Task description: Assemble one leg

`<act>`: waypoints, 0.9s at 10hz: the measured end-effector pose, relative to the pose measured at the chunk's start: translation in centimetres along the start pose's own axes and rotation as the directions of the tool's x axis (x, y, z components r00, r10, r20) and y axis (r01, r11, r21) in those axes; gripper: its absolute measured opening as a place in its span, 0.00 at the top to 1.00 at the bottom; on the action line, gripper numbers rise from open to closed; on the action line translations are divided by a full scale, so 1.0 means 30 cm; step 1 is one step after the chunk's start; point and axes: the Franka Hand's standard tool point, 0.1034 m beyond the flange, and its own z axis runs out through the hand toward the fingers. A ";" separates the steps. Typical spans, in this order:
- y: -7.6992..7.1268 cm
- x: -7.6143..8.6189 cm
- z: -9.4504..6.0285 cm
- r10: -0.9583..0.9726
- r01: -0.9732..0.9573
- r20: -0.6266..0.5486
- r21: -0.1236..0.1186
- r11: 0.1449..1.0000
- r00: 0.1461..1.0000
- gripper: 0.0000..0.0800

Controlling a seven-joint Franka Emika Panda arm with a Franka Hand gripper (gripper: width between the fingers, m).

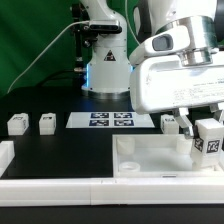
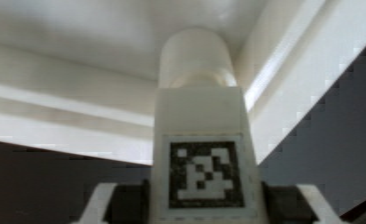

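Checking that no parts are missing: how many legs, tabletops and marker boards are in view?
Legs: 4
Tabletop: 1
Marker board: 1
Total: 6

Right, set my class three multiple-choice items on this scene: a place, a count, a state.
1. The leg in the end effector hangs: A at the exterior view's far left; B over the tabletop piece; C outside the exterior view.
2. Loose legs at the exterior view's left of the marker board: A one; B two; C four.
3. The end effector is: A open; B hidden; C shut on the leg.
Key: B, it is held above the tabletop piece; B, two sit there; C, the wrist view shows the leg clamped at both sides.
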 end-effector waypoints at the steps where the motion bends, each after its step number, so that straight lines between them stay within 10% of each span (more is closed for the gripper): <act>1: 0.001 -0.003 -0.001 0.000 0.000 -0.008 -0.003 1.000 1.000 0.63; 5: -0.003 -0.002 -0.002 -0.001 0.001 -0.010 -0.003 1.000 1.000 0.63; 7: -0.001 -0.001 -0.003 -0.001 0.001 -0.011 -0.003 1.000 1.000 0.23; 9: 0.001 -0.001 -0.003 -0.001 0.001 -0.011 -0.004 1.000 1.000 0.20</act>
